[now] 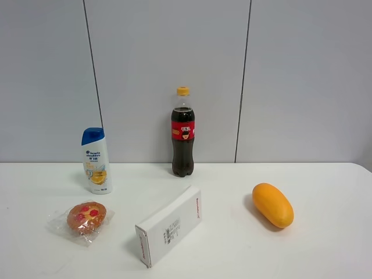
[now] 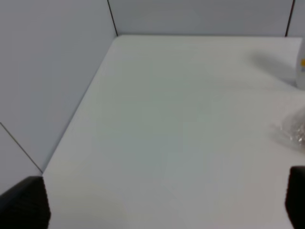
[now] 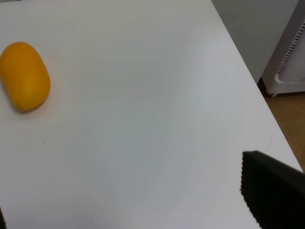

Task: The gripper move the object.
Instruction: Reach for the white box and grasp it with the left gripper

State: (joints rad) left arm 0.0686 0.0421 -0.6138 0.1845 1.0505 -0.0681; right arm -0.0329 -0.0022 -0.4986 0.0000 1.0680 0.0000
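The long white box with red edge lettering and a black printed label lies on the white table, front centre, angled. Neither gripper shows in the exterior high view. In the left wrist view my left gripper is open and empty, its black fingertips wide apart over bare table near the left wall. In the right wrist view my right gripper is open and empty, one black fingertip showing over the table's right part. The box is out of both wrist views.
A wrapped round pastry lies front left, its wrapper edge in the left wrist view. A shampoo bottle and cola bottle stand at the back. A mango lies right. The table's right edge drops to the floor.
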